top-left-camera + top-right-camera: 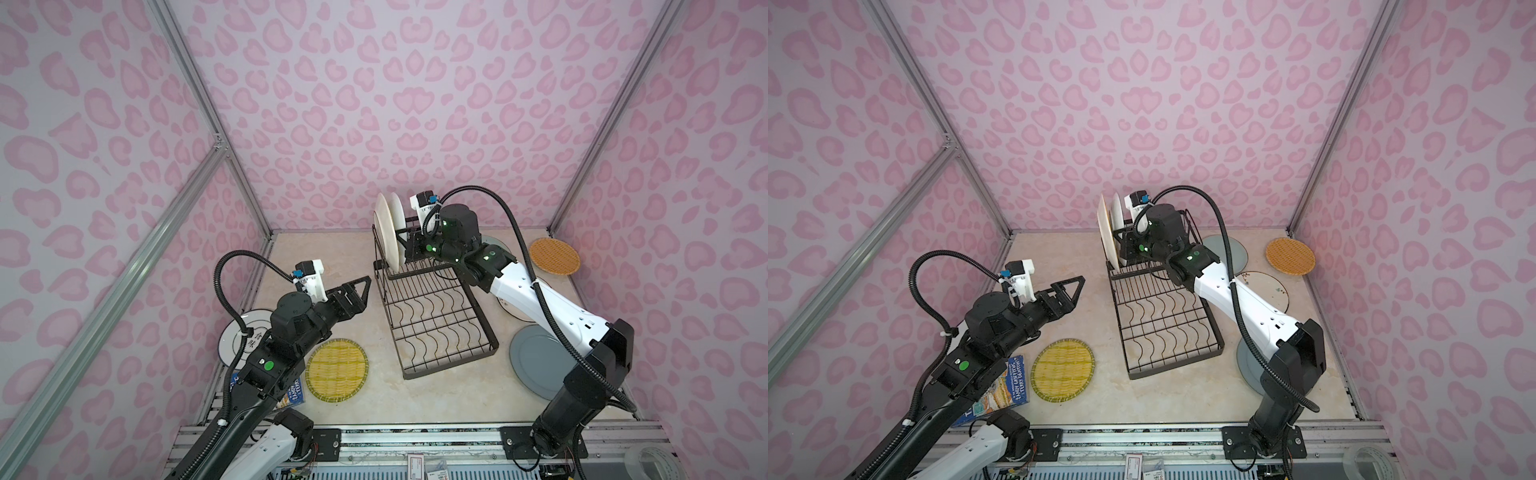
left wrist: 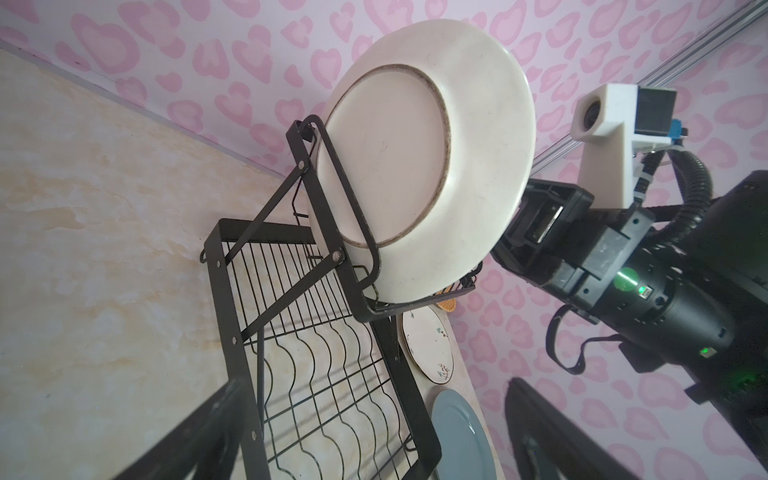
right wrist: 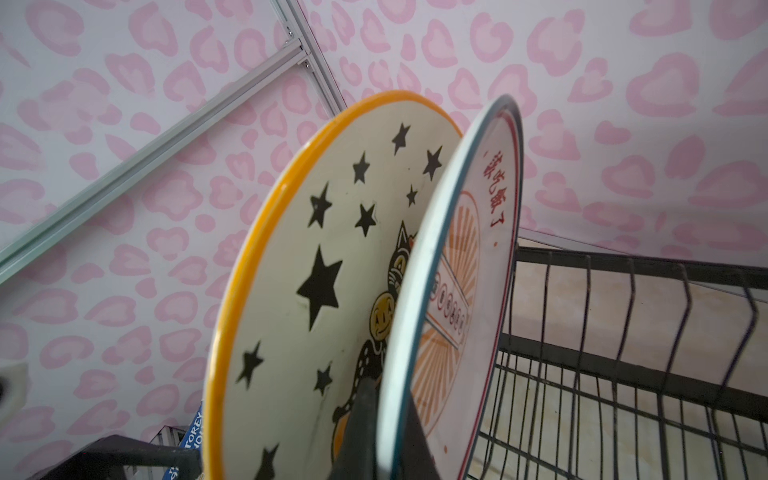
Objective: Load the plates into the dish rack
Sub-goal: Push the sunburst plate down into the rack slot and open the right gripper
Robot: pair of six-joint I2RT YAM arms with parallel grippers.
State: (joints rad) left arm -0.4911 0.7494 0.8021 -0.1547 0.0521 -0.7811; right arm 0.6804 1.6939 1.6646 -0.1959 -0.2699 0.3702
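On raised tier (image 3: 623,291): star plate (image 3: 311,291) and red-print plate (image 3: 469,291) stand on edge, side by side in the rack (image 1: 1167,324), printed faces toward the right arm; the wires keep them upright.
Right pincer (image 3: 386,440): closed on the red-print plate's near rim, one finger each side; judged to grip there so the plate can be steered between the wires.
Left pincer (image 1: 359,291): spread wide and empty, hovering over the table (image 1: 332,257) beside the rack; judged on standby, clear of the right arm's work.
Lower tray (image 1: 436,332): holds nothing; wavy dividers unused.
Loose plates: yellow plate (image 1: 336,370) near the left arm; orange plate (image 1: 554,257) and grey plate (image 1: 536,361) on the right; others partly hidden beneath both arms. All lie flat on the table.
Step, judged: seating the second plate; release not yet made.
Progress, judged: two racked, most outstanding.
Risk, judged: close spacing; a careless withdrawal could tip the red-print plate against the star plate.
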